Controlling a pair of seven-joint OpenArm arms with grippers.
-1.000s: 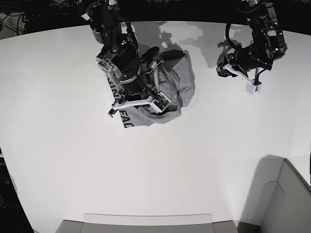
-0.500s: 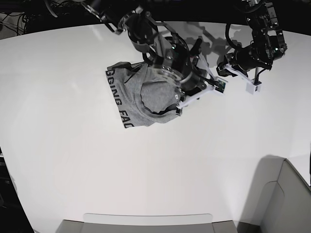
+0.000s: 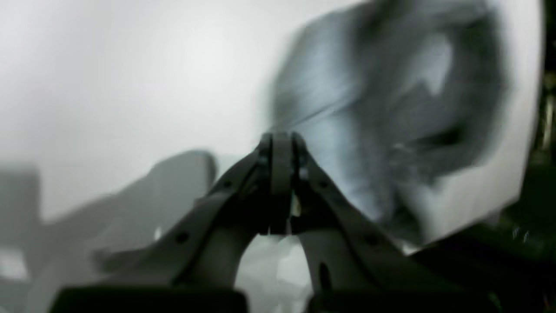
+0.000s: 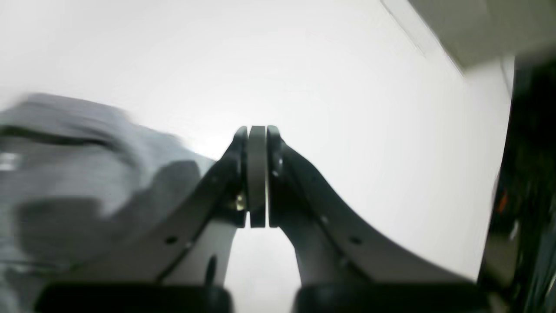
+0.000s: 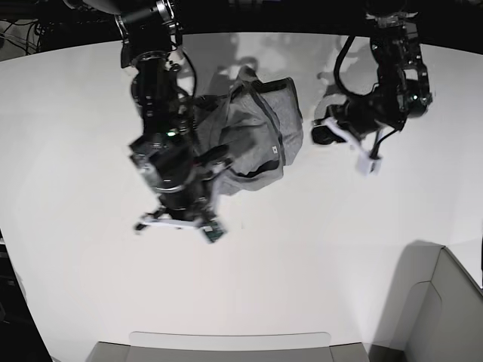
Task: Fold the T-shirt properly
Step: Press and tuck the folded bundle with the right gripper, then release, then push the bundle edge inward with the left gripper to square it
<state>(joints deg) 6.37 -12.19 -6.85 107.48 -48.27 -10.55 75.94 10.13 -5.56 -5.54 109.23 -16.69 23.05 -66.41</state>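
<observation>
The grey T-shirt (image 5: 260, 132) lies crumpled in a heap at the back middle of the white table (image 5: 317, 249), and its lettering does not show. My right gripper (image 5: 177, 217) is shut and empty at the shirt's front-left edge, with its arm over the shirt's left part. In the right wrist view the shut gripper (image 4: 257, 174) has the shirt (image 4: 65, 143) to its left. My left gripper (image 5: 323, 133) is shut and empty, just right of the shirt and apart from it. The blurred left wrist view shows that gripper (image 3: 281, 174) shut, with the shirt (image 3: 382, 104) ahead to the right.
A grey box (image 5: 453, 317) stands at the front right corner. A flat grey tray edge (image 5: 226, 345) lies along the front. The table's dark back edge (image 5: 75, 41) runs behind both arms.
The right arm swung from over the shirt to its right side, then to its front left. The shirt was bunched and its lettering is now hidden. The left gripper turned a little toward the shirt.
</observation>
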